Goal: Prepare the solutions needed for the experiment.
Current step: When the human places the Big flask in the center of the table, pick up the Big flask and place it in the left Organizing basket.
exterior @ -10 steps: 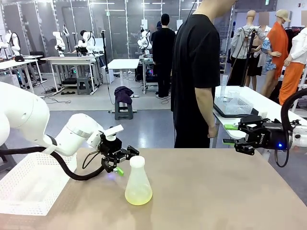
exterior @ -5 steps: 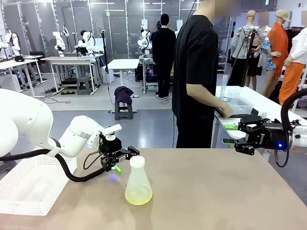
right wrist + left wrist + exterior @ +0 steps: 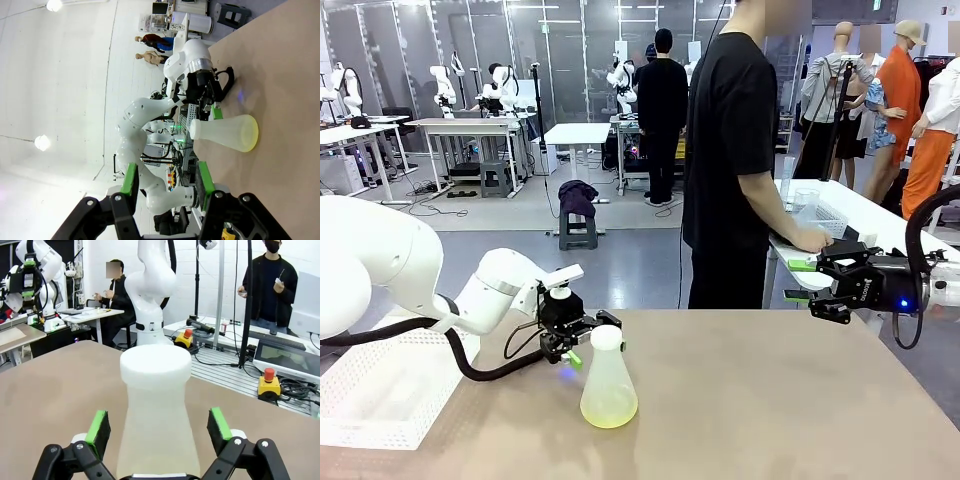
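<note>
Front view: my left gripper [image 3: 588,335] stood at the neck of a frosted conical flask [image 3: 608,381], fingers spread and not closed on it; the flask rested upright on the tan table [image 3: 770,400], left of the middle, with the pale yellow-green solution [image 3: 609,407] pooled in its base. My right gripper [image 3: 807,279] hung above the table's far right edge, fingers apart and holding nothing. A white mesh tray [image 3: 380,385] lay at the table's left edge. A person in a black shirt [image 3: 730,150] stood beyond the far edge, one hand [image 3: 814,238] on a neighbouring table at the right. Left wrist view: my left gripper [image 3: 159,427] was released, its green pads [image 3: 98,426] on either side of the flask [image 3: 156,405] with a gap on each side; the flask's white capped neck rose between them. Right wrist view, rolled sideways: my right gripper [image 3: 165,182] was spread and empty, near the lens; well away across the table [image 3: 285,75] stood the flask [image 3: 227,133], yellow-green liquid [image 3: 251,133] at its base, with my left gripper [image 3: 209,103] at its neck.
</note>
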`<state>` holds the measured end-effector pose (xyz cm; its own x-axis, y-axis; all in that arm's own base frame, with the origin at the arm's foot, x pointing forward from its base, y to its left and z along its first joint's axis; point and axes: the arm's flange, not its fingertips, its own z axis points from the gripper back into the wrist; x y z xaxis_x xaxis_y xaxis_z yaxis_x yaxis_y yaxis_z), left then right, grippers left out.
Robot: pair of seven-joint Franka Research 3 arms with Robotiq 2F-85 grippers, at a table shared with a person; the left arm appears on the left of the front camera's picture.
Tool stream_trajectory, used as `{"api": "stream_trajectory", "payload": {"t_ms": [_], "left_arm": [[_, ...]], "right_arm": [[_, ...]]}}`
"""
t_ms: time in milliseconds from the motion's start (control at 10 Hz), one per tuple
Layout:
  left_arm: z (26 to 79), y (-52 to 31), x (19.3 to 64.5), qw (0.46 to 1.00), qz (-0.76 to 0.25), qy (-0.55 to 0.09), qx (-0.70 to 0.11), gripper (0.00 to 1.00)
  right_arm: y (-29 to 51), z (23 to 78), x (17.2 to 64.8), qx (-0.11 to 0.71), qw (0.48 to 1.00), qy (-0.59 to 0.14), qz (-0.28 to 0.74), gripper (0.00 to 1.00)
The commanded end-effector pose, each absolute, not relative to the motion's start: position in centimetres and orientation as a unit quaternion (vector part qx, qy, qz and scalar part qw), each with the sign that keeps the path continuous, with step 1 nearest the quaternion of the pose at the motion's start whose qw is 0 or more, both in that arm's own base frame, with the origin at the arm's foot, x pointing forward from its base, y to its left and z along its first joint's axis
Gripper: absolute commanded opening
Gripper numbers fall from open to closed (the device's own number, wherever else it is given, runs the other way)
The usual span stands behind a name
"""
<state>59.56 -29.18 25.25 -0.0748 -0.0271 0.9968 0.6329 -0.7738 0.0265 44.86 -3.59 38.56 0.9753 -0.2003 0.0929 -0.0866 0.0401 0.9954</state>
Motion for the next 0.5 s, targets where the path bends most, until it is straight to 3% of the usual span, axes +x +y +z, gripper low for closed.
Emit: {"api": "stream_trajectory", "payload": {"t_ms": [0, 400], "left_arm": [[25.4, -29.8, 59.4, 0.222, -0.678, -0.239, -0.659, 1.00], [25.7, -31.3, 58.3, 0.207, -0.676, -0.217, -0.673, 1.00]], "right_arm": [[-3.6, 38.8, 44.9, 0.694, 0.711, -0.106, -0.039, 0.59], [-3.6, 38.8, 44.9, 0.694, 0.711, -0.106, -0.039, 0.59]]}}
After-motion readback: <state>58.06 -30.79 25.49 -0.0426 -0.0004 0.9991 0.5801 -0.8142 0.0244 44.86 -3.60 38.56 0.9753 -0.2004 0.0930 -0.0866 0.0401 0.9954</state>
